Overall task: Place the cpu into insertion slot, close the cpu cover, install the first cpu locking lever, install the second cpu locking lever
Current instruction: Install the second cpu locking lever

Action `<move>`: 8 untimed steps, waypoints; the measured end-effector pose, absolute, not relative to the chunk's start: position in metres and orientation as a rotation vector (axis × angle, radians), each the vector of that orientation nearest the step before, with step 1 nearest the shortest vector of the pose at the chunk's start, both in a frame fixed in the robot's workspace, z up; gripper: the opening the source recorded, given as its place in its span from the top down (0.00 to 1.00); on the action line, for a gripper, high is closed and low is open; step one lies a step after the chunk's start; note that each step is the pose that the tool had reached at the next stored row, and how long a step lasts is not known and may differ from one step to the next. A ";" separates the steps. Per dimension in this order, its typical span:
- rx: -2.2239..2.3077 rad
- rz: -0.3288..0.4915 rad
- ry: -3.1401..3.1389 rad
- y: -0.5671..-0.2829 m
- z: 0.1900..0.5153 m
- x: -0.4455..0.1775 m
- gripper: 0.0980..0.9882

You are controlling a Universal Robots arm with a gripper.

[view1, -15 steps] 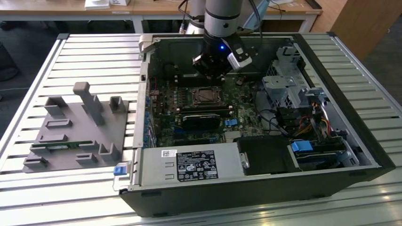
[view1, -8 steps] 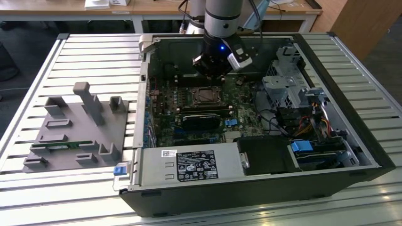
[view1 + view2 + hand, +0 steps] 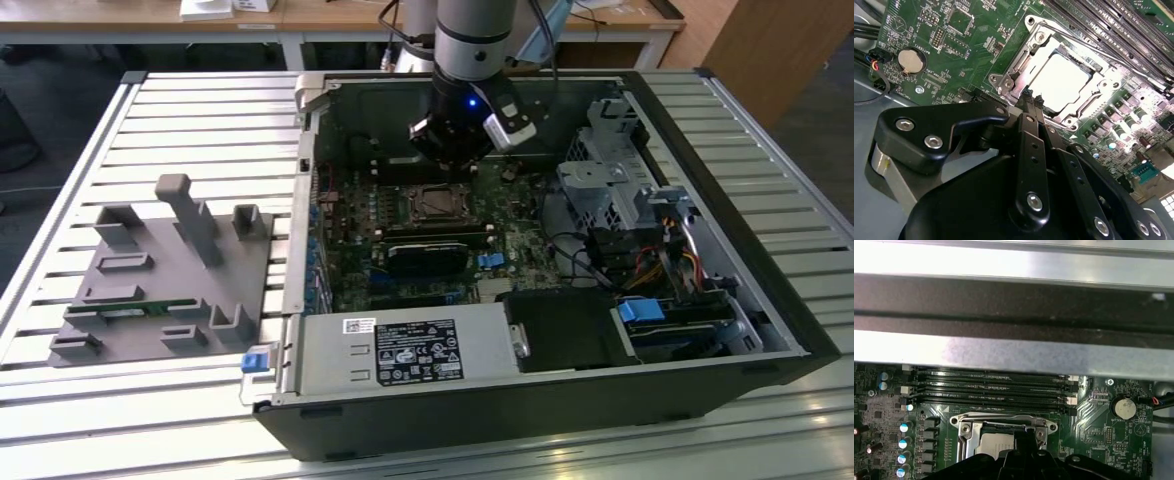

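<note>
In the second wrist view the hand (image 3: 1031,98), fingers pinched narrow and empty, hovers at the edge of the insertion slot (image 3: 1061,80). The cpu (image 3: 1060,82) lies seated under the closed cpu cover (image 3: 1019,62), toward 1 o'clock from the fingertips.

Lab or workshop — open computer case (image 3: 534,330) on slatted metal table (image 3: 160,130)

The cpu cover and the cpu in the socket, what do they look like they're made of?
The cpu cover looks like bare stamped metal, silvery and shiny, with bright glints along its edges. The cpu inside its window appears to have a flat metal top, pale and smooth, probably a matte finish.
</note>
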State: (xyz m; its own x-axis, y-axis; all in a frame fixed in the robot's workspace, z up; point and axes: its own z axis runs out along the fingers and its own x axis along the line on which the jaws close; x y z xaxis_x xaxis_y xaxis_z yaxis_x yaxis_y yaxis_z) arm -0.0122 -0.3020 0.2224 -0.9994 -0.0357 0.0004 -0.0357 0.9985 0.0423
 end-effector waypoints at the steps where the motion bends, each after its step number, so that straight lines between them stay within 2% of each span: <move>1: 0.056 -0.066 -3.139 -0.302 0.222 -0.012 0.99; 8: 0.056 -0.067 -3.139 -0.304 0.222 -0.012 0.99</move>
